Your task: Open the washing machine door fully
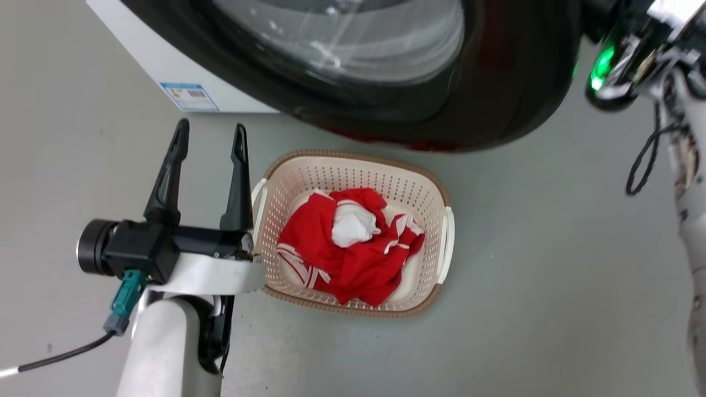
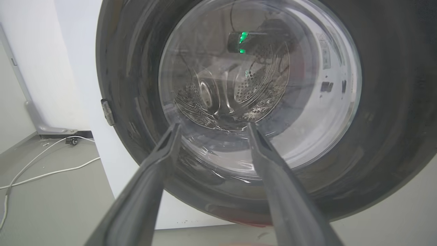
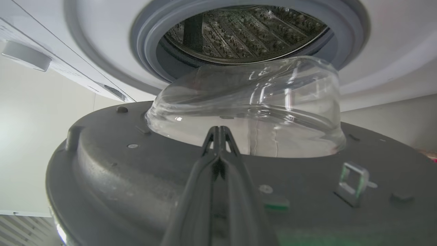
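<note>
Where the door stood: the washing machine door (image 1: 496,82) hung partly open, angled off the white washing machine (image 3: 403,44). Its black outer face was toward the left gripper (image 1: 210,128), and its grey inner face lay right before the right gripper (image 3: 220,131).
Relation that mattered: the right gripper sat in the gap between door and machine, with the door directly ahead of its fingers and the drum (image 3: 245,34) beyond. A push outward from there looked the likely way to widen the swing.
Nearer arm: the right, judged by that position; the left gripper hung short of the outer face, apart from it.
Basket: a laundry basket (image 1: 353,165) with a red cloth (image 1: 353,264) sat on the floor just beside the left gripper, below the door's lower rim.
Right gripper state: fingers clenched together on nothing, tips at the foot of the glass bowl (image 3: 252,109).
Left gripper state: fingers spread, empty.
Latch hoop: a small metal loop (image 3: 353,182) on the inner face, beside the right gripper's fingers.
Hard to tell: whether the clenched fingers touched the door; the hinge was unclear; the head view cut off the door's top.
</note>
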`<state>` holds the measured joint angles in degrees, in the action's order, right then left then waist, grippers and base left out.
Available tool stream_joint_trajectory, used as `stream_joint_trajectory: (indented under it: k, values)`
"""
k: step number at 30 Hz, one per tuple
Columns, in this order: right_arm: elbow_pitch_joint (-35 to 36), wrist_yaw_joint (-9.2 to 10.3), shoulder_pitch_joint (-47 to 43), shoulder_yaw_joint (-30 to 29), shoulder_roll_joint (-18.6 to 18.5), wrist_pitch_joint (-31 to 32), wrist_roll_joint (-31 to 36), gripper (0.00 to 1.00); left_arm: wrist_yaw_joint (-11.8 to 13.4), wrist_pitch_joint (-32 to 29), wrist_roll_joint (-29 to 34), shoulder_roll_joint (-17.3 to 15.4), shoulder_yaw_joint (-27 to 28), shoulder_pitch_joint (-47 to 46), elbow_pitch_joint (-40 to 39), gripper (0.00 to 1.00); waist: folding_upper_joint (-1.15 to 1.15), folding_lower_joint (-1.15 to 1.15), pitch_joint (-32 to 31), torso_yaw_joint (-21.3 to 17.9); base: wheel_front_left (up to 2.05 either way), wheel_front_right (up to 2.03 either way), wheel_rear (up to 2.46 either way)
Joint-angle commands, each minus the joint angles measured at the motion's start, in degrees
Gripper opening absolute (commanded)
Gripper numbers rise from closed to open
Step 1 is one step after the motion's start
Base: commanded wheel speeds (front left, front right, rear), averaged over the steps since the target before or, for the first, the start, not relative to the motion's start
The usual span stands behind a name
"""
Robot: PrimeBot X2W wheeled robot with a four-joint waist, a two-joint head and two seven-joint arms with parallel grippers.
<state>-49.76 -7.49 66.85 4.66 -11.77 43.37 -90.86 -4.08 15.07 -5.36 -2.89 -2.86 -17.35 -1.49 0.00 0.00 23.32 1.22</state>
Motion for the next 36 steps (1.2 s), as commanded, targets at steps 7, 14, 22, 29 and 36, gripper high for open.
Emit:
stream_joint_trajectory:
  k: [7, 14, 22, 29, 36]
  values:
    - [6.53, 0.00, -10.98, 1.03, 3.73, 3.80, -2.42, 0.00, -0.15, 0.14, 0.19, 0.04, -0.50, 5.37, 0.89, 1.00, 0.00, 0.00, -7.06, -0.34, 0.00, 0.00, 0.00]
    - [11.91, 0.00, -20.08, 2.94, 6.44, 6.06, -3.75, 0.00, 0.88, 0.14, -0.92, 0.03, -1.62, 9.58, 1.72, 1.00, 0.00, 0.00, -12.09, 0.70, 0.00, 0.00, 0.00]
    - [17.35, -0.01, -27.61, 7.35, 8.67, 7.90, -6.26, 0.00, 1.57, 0.14, -1.52, 0.04, -2.52, 13.36, 2.40, 1.00, 0.00, 0.00, -16.31, 2.21, 0.00, 0.00, 0.00]
    - [22.77, 0.00, -32.40, 15.36, 9.12, 5.96, -10.30, 0.00, 2.01, 0.14, -1.84, 0.03, -3.24, 14.98, 2.85, 1.00, 0.00, 0.00, -18.55, 3.51, 0.00, 0.00, 0.00]
    - [25.63, 0.00, -34.79, 16.40, 8.93, -3.63, -10.13, 0.00, 2.04, 0.14, -2.23, 0.03, -3.20, 16.13, 2.78, 1.00, 0.00, 0.00, -19.60, 3.34, 0.00, 0.00, 0.00]
